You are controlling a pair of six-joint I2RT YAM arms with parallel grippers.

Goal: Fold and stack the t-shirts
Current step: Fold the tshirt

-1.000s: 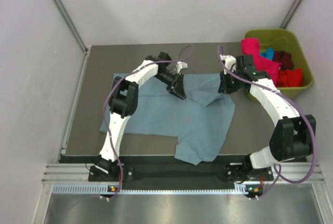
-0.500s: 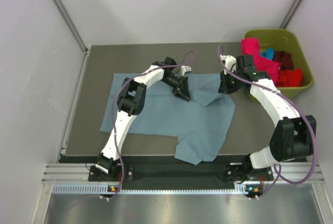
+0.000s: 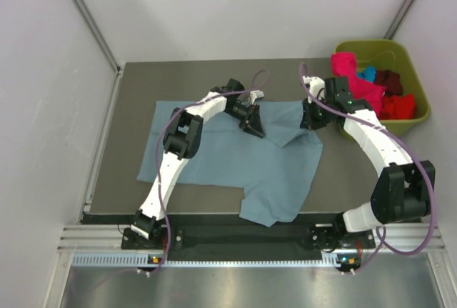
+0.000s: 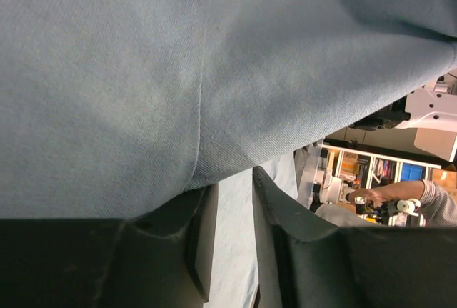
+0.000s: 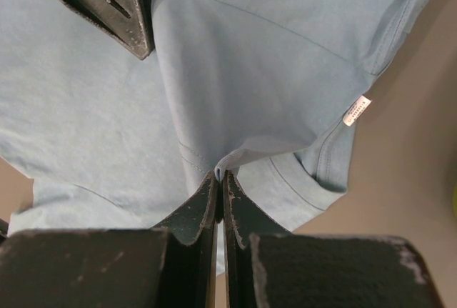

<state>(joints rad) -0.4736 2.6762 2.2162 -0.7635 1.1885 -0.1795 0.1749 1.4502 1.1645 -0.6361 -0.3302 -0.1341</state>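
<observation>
A large grey-blue t-shirt (image 3: 235,161) lies spread on the dark table. My right gripper (image 3: 309,118) is over its far right part, shut on a pinched fold of the cloth (image 5: 250,72), which rises to the fingertips (image 5: 220,174). My left gripper (image 3: 255,126) is at the shirt's far middle. In its wrist view its jaws (image 4: 232,179) stand a narrow gap apart under a draped fold of the shirt (image 4: 178,72), and nothing is pinched between them. Pink (image 3: 350,65), red (image 3: 400,106), maroon (image 3: 389,78) and turquoise (image 3: 368,73) t-shirts lie bunched in the bin.
The olive-green bin (image 3: 371,45) stands at the table's far right corner, just beyond my right arm. A white label (image 5: 355,110) shows on the shirt near its collar. The shirt's near hem hangs close to the table's front edge (image 3: 214,216). Grey walls enclose the table.
My left gripper has slid to the right along the shirt's far edge, toward the right gripper. The right gripper has held its place, shut on the cloth.
</observation>
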